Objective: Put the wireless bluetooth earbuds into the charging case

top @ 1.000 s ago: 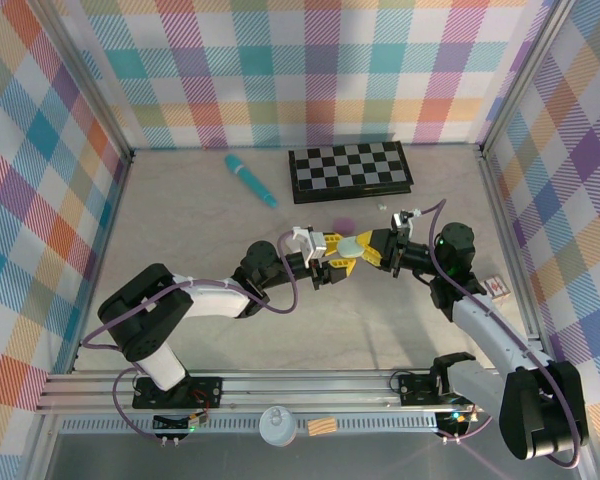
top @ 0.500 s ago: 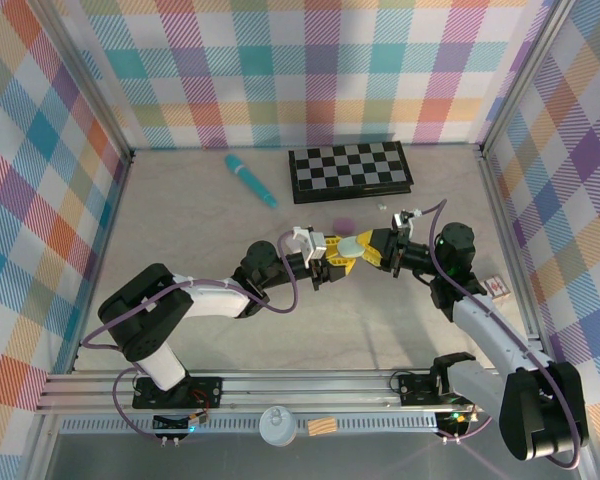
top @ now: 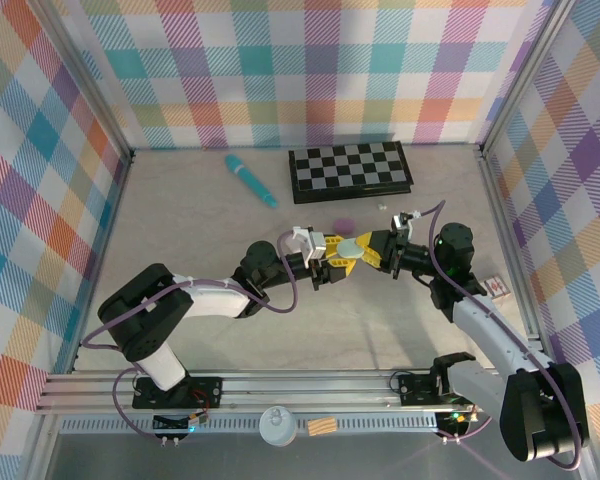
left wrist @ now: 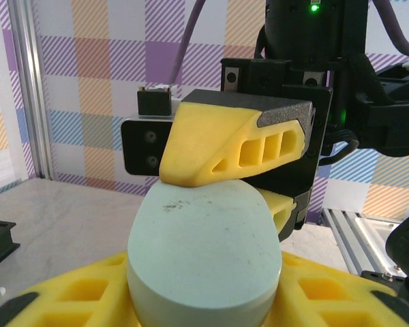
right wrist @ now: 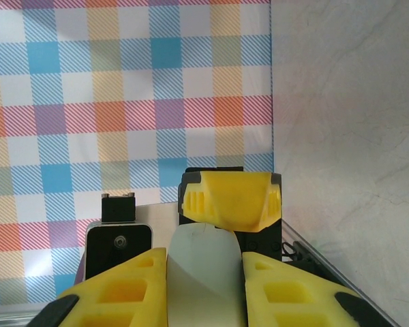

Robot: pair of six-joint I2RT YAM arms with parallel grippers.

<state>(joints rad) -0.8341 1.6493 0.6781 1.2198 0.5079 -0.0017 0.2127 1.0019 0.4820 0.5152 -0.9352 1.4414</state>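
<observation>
The charging case (top: 352, 246), a pale mint pebble, hangs above the middle of the table, where both grippers meet. My left gripper (top: 338, 256) is shut on its broad body (left wrist: 204, 252), with yellow fingers (left wrist: 68, 300) on either side. My right gripper (top: 366, 249) is shut on its narrow sides (right wrist: 204, 272). One right finger (left wrist: 225, 150) lies over the case's top. A tiny whitish earbud (top: 381, 206) lies on the table near the chessboard, and a small pink-purple piece (top: 343, 224) lies just behind the grippers. The case appears closed.
A black-and-white chessboard (top: 350, 168) lies at the back and a long teal stick (top: 250, 180) at the back left. A small box (top: 497, 288) sits by the right wall. Checked walls enclose the table on three sides.
Both grippers stay together at the same spot, holding the case. The left fingers tightened a little, and the case shifted only slightly.
</observation>
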